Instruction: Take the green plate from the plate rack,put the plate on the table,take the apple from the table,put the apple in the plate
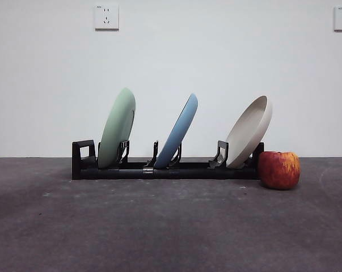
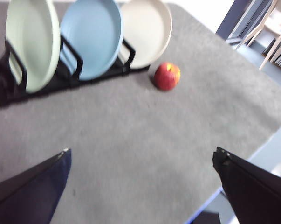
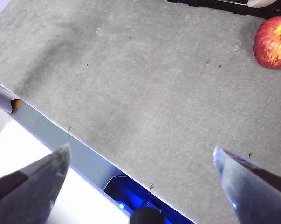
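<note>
Green plate [image 1: 117, 128] stood tilted in the end slot of the plate rack [image 1: 159, 169] beside its squared loop, with a blue plate [image 1: 178, 131] and a cream plate [image 1: 249, 131] in the slots beyond; the apple [image 1: 279, 169] sat on the table [image 1: 159, 226] just past the rack's other end. Left claw [image 2: 142, 179] and right claw [image 3: 140, 175] both hung above bare table with jaws spread wide, holding nothing.
</note>
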Available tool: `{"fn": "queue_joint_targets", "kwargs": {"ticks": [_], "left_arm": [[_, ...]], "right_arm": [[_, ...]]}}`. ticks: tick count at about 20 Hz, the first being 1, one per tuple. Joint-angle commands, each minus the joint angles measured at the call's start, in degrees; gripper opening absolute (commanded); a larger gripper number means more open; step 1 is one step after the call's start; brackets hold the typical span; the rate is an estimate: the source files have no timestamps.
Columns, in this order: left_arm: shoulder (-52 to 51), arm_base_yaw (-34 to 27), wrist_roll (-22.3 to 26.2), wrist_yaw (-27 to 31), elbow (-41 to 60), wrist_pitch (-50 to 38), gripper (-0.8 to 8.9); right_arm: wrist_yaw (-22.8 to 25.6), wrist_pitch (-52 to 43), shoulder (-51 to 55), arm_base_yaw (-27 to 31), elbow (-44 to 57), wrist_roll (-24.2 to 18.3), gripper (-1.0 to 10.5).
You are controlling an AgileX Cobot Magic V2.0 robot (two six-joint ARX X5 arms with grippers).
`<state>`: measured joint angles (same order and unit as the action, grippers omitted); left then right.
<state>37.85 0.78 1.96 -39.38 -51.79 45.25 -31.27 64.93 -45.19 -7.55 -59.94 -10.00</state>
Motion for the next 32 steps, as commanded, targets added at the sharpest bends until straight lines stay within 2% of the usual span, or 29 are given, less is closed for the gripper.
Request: {"fn": "queue_joint_targets", "kwargs": {"ticks": [1,4,7,14,18,22,27,28,30,32], "left_arm": [[3.69,1.79,-3.45,0.15,-0.04,-6.40,5.70],[11.74,5.38,-6.25,0.57,-0.17,-18.45,5.70],[22.23,8.48,-8.26,5.27,-3.78,-26.45,5.70],[52.15,12.11,-7.89,11.39,-26.80,-27.58,5.70],[63.87,12.74,-7.89,16.06,-37.22,-27.58,5.65],[70.16,12.76,-7.93,19.85,-42.25,-27.63,5.64],[73.42,13.29,-7.89,19.96,-42.40,-28.06,5.60],[73.42,13.51,-7.74,20.11,-42.40,-28.09,5.07],[73.42,13.92,-7.76,19.61,-42.40,-28.89,2.77],[73.42,13.94,-7.78,18.47,-42.40,-28.63,1.17]], "right_arm": [[0.09,-0.15,0.07,-0.17,-0.15,0.35,7.2],[0.07,-0.15,-0.09,-0.17,-0.15,0.37,7.2],[0.09,-0.11,-0.20,-0.17,-0.15,0.76,7.2],[0.09,-0.11,-0.20,-0.17,-0.15,1.16,7.2],[0.09,-0.09,-0.20,-0.17,-0.15,1.22,7.2],[0.11,-0.09,-0.20,-0.17,-0.15,1.60,7.2],[0.11,-0.11,-0.26,-0.17,-0.15,1.60,7.2],[0.11,-0.11,-0.28,-0.17,-0.15,1.60,7.2],[0.11,-0.13,-0.46,-0.17,-0.15,1.60,7.2],[0.09,-0.11,-0.57,-0.17,-0.15,1.60,7.2]]}}
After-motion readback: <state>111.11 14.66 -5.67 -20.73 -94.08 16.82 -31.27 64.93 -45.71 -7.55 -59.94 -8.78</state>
